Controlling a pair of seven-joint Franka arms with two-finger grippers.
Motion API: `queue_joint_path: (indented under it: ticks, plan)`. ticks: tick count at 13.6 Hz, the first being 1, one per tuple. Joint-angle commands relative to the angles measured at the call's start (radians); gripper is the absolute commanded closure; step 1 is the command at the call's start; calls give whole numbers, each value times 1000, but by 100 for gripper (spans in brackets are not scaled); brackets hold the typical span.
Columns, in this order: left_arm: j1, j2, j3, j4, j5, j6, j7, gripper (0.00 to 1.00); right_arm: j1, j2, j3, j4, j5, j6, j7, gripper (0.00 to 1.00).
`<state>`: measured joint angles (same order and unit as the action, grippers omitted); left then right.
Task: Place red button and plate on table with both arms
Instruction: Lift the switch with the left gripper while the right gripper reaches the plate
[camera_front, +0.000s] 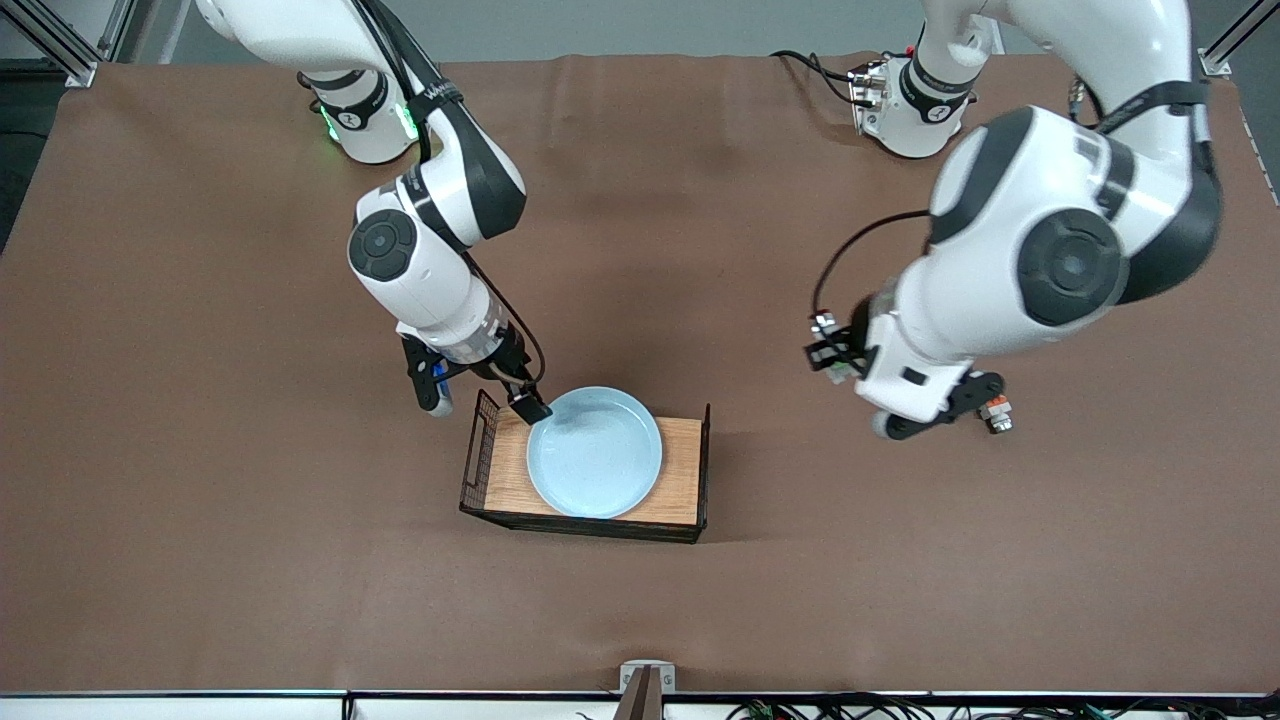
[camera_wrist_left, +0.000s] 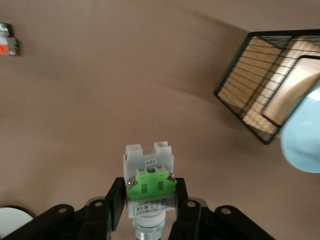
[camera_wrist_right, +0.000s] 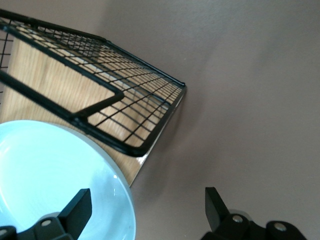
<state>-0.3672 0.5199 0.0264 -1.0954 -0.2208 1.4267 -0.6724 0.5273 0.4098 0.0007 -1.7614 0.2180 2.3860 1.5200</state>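
Midway, neither item had reached the worktop (camera_front: 200, 560): the left hand (camera_wrist_left: 150, 200) gripped the red button (camera_wrist_left: 149, 177) above it, while the right hand (camera_front: 478, 388), fingers wide, straddled the rim of the plate (camera_front: 600, 470), resting in the wooden tray (camera_front: 680, 470).

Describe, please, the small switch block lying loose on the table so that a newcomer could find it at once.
Start at the left arm's end of the brown table, well away from the wooden tray. The block lies on the sheet off to one side of the left gripper. Its orange-red top sets it apart from the green-middled button that the gripper holds.
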Motion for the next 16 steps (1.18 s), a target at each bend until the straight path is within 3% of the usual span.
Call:
queue_joint_path:
  ticks: [1,5,9,13,16]
  plan:
    - [37,-107,6,-199,9,52,147,100,20,35,-5,48,4,13,14,0]
    - [108,-240,3,-481,17,251,327,100,48,95,-5,108,1,16,45,0]
    - [139,-300,1,-705,15,440,463,100,48,118,-5,143,1,13,43,5]
    - [175,-317,0,-860,15,592,618,100,48,118,-7,145,-9,10,32,26]
    - [227,-304,-2,-903,3,641,736,100,48,118,-5,145,-9,10,34,42]
